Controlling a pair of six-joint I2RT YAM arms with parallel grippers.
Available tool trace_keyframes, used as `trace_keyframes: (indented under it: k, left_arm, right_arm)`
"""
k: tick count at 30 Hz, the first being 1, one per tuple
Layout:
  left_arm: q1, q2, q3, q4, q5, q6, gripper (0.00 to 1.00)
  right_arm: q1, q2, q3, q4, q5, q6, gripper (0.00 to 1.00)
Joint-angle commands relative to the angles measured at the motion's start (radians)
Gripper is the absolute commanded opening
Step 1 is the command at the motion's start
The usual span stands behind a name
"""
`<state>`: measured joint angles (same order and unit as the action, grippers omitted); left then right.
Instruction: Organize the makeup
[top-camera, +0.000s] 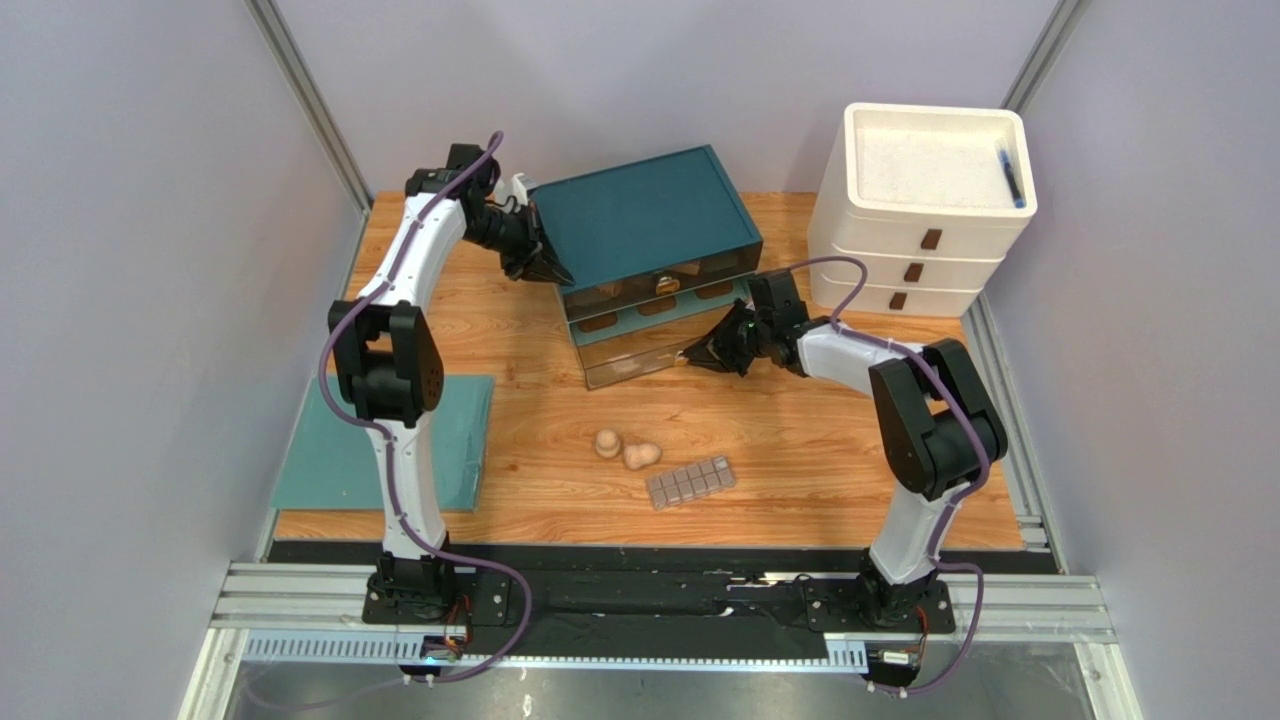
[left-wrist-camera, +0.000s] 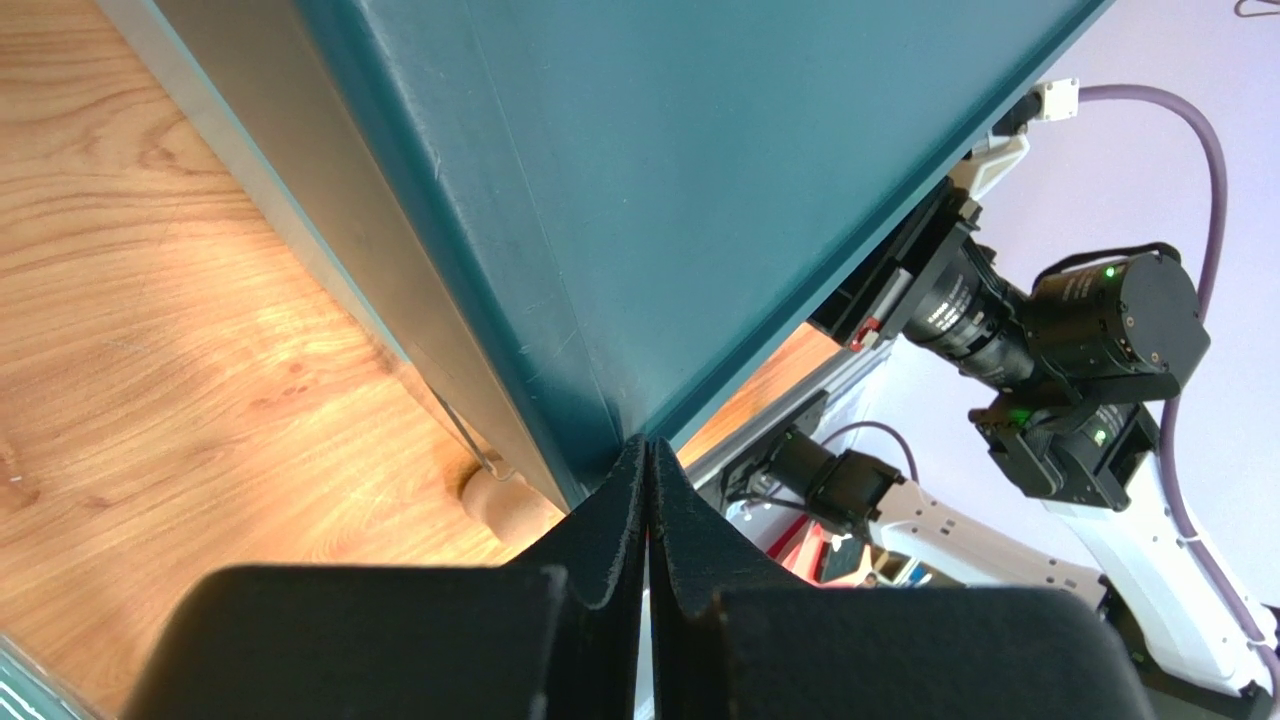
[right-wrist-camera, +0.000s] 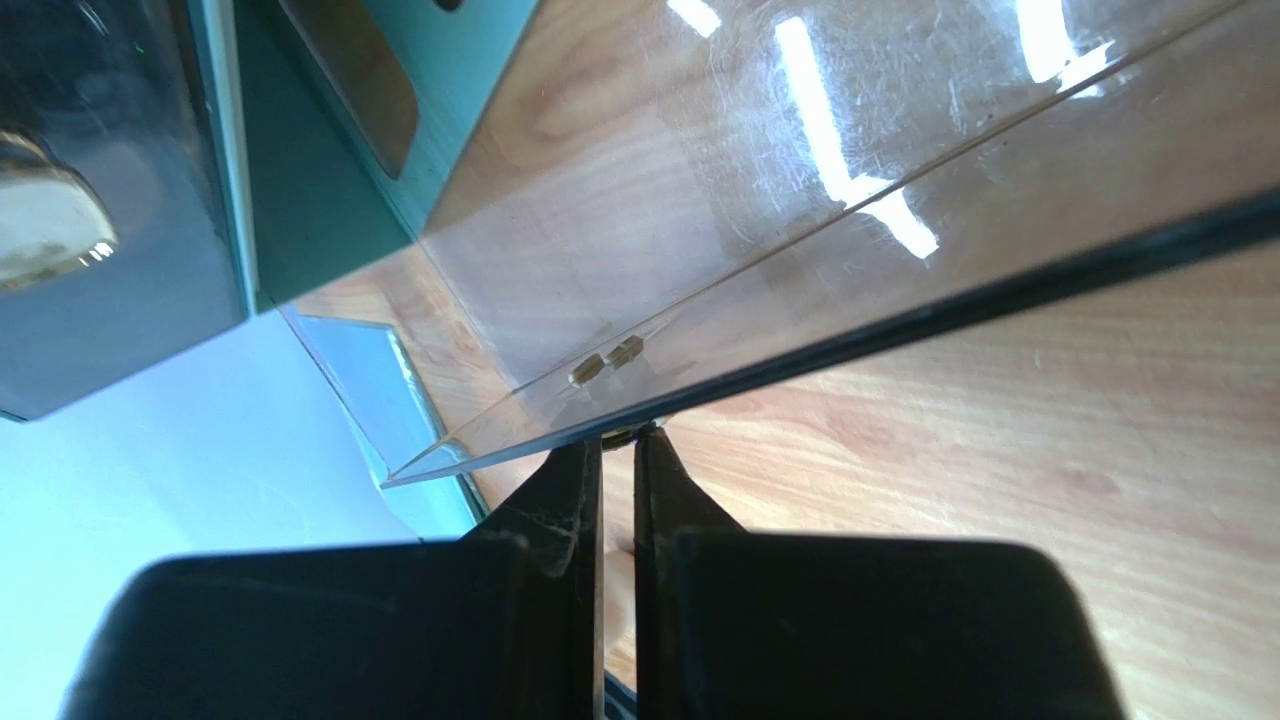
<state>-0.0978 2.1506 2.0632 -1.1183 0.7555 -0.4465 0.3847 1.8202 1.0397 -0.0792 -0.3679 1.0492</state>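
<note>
Right gripper (right-wrist-camera: 618, 443): closed to a slit, tips pinching what I take for a small knob (right-wrist-camera: 619, 434) on the front edge of the clear drawer (top-camera: 639, 357). The drawer stands pulled out of the teal box (top-camera: 646, 210) toward 6 o'clock. Left gripper (left-wrist-camera: 646, 450): fully closed on nothing, tips pressed to the box's corner at its 9 o'clock side, bracing it by my reckoning. Loose makeup lies on the table (top-camera: 842, 450), nearer my bases than the drawer. The two sponges (top-camera: 643, 455) touch each other at about 7 o'clock from my right gripper. The palette (top-camera: 691, 480) is at 6 o'clock, just past the sponges. Its long axis runs roughly 9 to 3, tipped slightly toward 8 to 2, so nearly parallel to the drawer front. Right arm is the nearer one to both; the left is well apart from them, up at the box. The next move turns on that short line from the open drawer down to the sponges. Hard to read: the knob is mostly hidden by my own fingertips. The drawer floor is all glare, so I cannot tell whether anything lies in it. The pale round shape on the box's tinted front is the upper drawer's knob. No bottle or tubes visible anywhere.
</note>
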Motion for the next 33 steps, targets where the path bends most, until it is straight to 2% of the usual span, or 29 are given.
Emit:
trace_keyframes:
  k: [1,3,8,14,18,19,24,27,33]
  left_arm:
    - [0.023,-0.051,0.017,-0.044,-0.081,0.037,0.03]
    - [0.023,-0.051,0.015,-0.046,-0.079,0.037,0.03]
    - [0.023,-0.057,0.015,-0.044,-0.074,0.038,0.03]
    - [0.023,-0.066,0.008,-0.043,-0.074,0.045,0.03]
    - [0.024,-0.075,-0.012,-0.035,-0.074,0.048,0.03]
    - [0.023,-0.077,-0.017,-0.032,-0.073,0.048,0.03]
    - [0.023,-0.084,-0.04,-0.029,-0.068,0.055,0.03]
    - [0.023,-0.087,-0.055,-0.025,-0.065,0.061,0.03]
    - [0.023,-0.1,-0.078,-0.014,-0.058,0.065,0.04]
  right_arm:
    - [0.028,-0.025,-0.032,-0.244,-0.011,-0.15,0.06]
    - [0.028,-0.062,-0.014,-0.261,0.0,-0.181,0.15]
    - [0.048,-0.25,0.045,-0.362,0.119,-0.398,0.34]
    - [0.091,-0.369,0.097,-0.497,0.17,-0.628,0.48]
    - [0.169,-0.378,0.089,-0.591,0.19,-0.799,0.5]
    - [0.193,-0.374,0.082,-0.614,0.236,-0.825,0.5]
    - [0.423,-0.354,0.019,-0.685,0.403,-0.997,0.53]
    - [0.537,-0.343,-0.017,-0.665,0.466,-1.023,0.54]
    - [0.565,-0.274,0.043,-0.714,0.416,-1.006,0.58]
